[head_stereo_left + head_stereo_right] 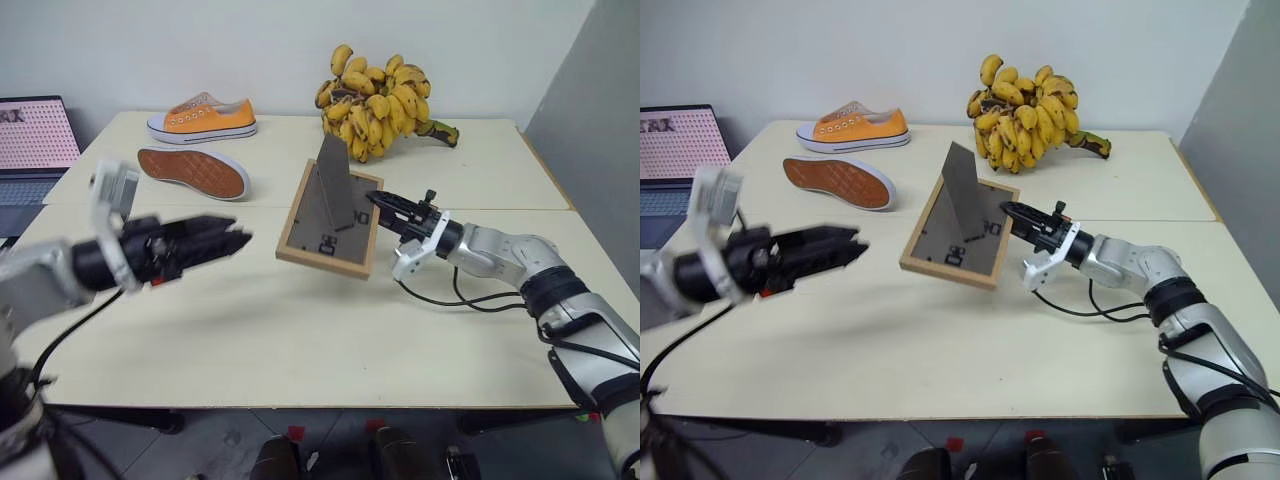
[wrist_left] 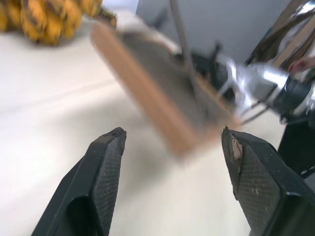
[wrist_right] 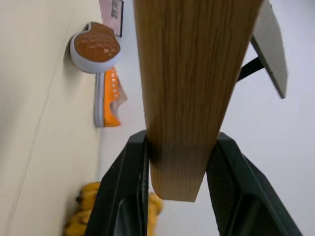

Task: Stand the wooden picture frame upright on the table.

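Note:
The wooden picture frame [image 1: 312, 228] is tilted over the table [image 1: 300, 340], its dark grey back turned up toward me and its stand flap [image 1: 335, 178] swung out and pointing upward. My right gripper [image 1: 386, 205] is shut on the frame's right edge; in the right wrist view the light-wood edge [image 3: 187, 73] sits clamped between both fingers [image 3: 130, 182]. The frame's lower edge is held clear of the tabletop. My left gripper [image 1: 236, 240] hangs open to the left of the frame, apart from it, with nothing between its fingers [image 2: 106, 167].
An orange sneaker [image 1: 203, 118] stands upright at the back left, and a second one [image 1: 192, 172] lies on its side with the sole showing. A large bunch of bananas [image 1: 380, 100] sits at the back behind the frame. A laptop [image 1: 30, 140] is beyond the table's left edge.

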`<move>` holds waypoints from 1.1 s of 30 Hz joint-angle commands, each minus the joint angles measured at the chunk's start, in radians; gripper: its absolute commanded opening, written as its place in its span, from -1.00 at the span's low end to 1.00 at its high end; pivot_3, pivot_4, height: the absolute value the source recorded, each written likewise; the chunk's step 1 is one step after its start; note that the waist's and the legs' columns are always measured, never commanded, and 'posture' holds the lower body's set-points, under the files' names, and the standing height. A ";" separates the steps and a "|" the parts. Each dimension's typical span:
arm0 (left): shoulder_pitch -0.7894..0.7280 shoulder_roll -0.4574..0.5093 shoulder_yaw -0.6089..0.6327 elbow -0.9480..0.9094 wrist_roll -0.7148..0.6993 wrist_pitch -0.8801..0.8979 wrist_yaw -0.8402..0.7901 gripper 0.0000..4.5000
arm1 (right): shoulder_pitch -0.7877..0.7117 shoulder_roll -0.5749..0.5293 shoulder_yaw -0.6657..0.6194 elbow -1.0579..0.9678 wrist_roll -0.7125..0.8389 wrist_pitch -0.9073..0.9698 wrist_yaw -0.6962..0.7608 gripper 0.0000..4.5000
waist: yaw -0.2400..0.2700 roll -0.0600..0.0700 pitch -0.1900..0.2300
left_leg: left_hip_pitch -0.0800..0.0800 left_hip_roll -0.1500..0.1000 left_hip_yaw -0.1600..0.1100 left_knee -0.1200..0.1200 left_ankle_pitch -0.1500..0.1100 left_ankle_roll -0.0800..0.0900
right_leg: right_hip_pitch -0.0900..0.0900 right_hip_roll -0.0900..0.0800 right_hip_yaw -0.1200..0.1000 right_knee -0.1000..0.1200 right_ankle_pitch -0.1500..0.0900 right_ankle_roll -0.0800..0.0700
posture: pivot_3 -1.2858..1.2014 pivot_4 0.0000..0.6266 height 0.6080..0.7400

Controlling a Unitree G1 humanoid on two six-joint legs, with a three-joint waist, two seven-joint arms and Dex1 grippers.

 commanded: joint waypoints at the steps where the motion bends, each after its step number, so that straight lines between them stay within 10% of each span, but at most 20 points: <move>1: 0.178 -0.005 0.157 -0.167 -0.009 -0.063 0.000 0.46 | -0.005 0.116 -0.089 -0.033 0.513 0.040 0.435 -0.40 | 0.002 -0.002 0.000 | 0.000 0.000 -0.001 0.000 0.000 0.000 | 0.001 0.000 -0.001 -0.001 0.000 0.000 | 0.03 -0.52 1.00; 11: 0.458 -0.029 0.349 -0.276 -0.068 -0.141 0.070 0.46 | 0.171 0.303 -0.206 -0.328 1.112 0.769 1.094 -0.40 | 0.030 -0.003 0.001 | 0.008 0.000 -0.011 -0.001 0.000 0.000 | 0.015 -0.003 -0.014 -0.003 -0.003 -0.004 | 0.03 -0.52 1.00; 33: 0.499 0.076 0.304 -0.228 -0.146 -0.249 0.178 0.46 | 0.379 0.375 -0.311 -0.474 1.172 1.285 1.166 -0.40 | 0.037 -0.002 0.002 | 0.008 0.001 -0.011 -0.006 0.000 0.000 | 0.010 -0.001 -0.016 -0.002 -0.008 -0.006 | 0.03 -0.52 1.00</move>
